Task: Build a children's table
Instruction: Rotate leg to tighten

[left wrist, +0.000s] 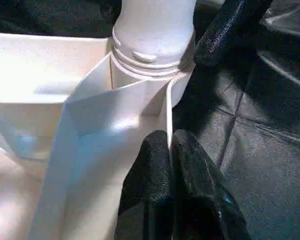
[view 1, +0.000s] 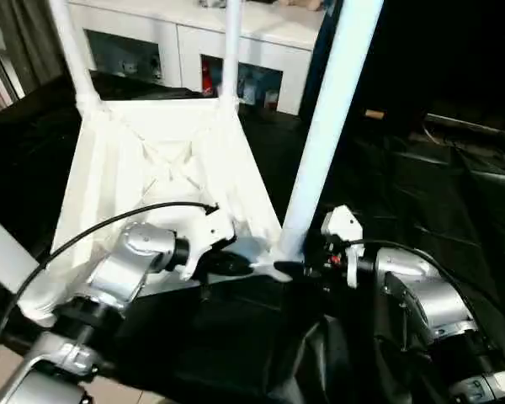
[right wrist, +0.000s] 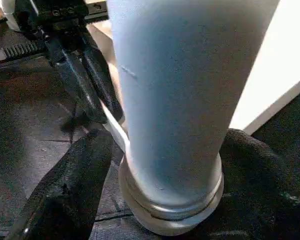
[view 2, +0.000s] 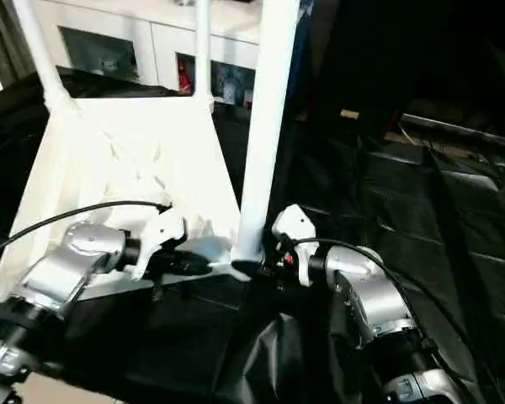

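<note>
My left gripper (left wrist: pixel 170 150) is pinched shut on the near rim of the upturned white table (view 1: pixel 151 168). My right gripper (right wrist: pixel 165 185) stands wide around the near-right leg (view 1: pixel 332 109), its fingers (right wrist: pixel 70 185) flanking the base.

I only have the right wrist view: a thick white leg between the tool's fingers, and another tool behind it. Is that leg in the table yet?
Observer: In the head views the leg stands upright in the near corner socket of the table top, which lies upside down.
Operator: Are any other legs fitted?
Observer: Two far legs stand in the far corner sockets.
Operator: What is the other tool doing?
Observer: In its own wrist view, the left tool is shut on the table top's thin rim, right beside that socket.
</note>
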Available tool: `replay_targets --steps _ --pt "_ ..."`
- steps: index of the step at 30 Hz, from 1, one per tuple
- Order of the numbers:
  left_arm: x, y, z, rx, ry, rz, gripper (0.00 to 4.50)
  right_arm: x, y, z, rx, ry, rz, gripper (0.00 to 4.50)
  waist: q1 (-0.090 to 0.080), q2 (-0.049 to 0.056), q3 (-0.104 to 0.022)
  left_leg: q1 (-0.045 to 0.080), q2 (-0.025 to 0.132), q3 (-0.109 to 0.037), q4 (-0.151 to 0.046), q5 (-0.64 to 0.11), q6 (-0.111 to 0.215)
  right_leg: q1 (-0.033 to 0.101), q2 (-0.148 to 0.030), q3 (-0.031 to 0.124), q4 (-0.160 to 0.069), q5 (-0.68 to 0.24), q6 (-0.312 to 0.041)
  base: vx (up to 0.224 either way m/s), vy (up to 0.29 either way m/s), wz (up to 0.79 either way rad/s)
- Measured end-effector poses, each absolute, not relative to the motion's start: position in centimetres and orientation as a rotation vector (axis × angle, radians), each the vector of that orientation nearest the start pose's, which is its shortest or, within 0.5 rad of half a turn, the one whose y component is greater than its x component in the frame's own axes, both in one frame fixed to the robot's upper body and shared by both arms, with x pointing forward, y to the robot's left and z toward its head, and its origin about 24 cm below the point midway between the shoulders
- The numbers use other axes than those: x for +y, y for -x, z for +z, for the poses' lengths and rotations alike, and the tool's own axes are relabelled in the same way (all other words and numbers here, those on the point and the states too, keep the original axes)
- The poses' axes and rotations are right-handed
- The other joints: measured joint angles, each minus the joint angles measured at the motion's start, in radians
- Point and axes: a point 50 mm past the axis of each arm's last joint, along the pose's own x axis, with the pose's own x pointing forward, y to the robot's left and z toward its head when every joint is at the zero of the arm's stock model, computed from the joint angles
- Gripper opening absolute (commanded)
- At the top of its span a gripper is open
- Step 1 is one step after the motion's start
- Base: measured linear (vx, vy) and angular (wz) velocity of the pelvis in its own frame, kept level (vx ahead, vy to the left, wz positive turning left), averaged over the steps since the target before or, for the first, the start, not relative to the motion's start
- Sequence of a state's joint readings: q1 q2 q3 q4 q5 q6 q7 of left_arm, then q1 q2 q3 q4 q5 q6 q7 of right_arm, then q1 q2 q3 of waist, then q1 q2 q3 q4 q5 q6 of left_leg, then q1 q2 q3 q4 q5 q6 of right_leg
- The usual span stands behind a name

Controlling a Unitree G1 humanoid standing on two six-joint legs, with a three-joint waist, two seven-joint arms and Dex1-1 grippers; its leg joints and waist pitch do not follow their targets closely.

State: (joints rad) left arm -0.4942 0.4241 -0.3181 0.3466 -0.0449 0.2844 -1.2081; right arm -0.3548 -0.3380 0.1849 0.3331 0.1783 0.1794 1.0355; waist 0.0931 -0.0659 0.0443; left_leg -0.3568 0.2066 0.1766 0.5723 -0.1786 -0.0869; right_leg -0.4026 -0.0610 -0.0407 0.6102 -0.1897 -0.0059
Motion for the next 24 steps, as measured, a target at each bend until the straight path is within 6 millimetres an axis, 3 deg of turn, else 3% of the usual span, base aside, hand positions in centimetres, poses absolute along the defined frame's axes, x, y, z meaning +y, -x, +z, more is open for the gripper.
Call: replay_targets --steps 10,17,24 --pt "13.4 -29.6 5.6 0.501 -0.348 -1.359 0.0 -13.6 -28.8 4.1 0.302 0.107 1.166 2.58 0.001 -0.002 0.0 0.0 0.0 0.0 0.0 0.0 0.0 0.0 0.0 0.0 0.0 0.0 0.0 0.0 0.0 0.0" --pt "13.3 -29.7 5.5 0.498 -0.347 -1.34 0.0 -13.6 -28.9 4.2 0.281 0.114 1.157 2.43 0.0 -0.003 -0.001 0.002 0.0 0.0 0.001 0.0 0.0 0.001 0.0 0.0 0.001 0.0 0.0 0.0 0.0 0.0" --pt "9.3 -31.6 4.7 0.475 -0.337 -1.168 0.0 -14.0 -30.4 3.5 0.307 0.075 0.843 2.07 0.004 -0.003 -0.004 0.007 -0.002 0.002 0.001 0.0 0.0 0.008 -0.003 0.001 0.001 -0.003 0.005 0.0 0.0 0.0"
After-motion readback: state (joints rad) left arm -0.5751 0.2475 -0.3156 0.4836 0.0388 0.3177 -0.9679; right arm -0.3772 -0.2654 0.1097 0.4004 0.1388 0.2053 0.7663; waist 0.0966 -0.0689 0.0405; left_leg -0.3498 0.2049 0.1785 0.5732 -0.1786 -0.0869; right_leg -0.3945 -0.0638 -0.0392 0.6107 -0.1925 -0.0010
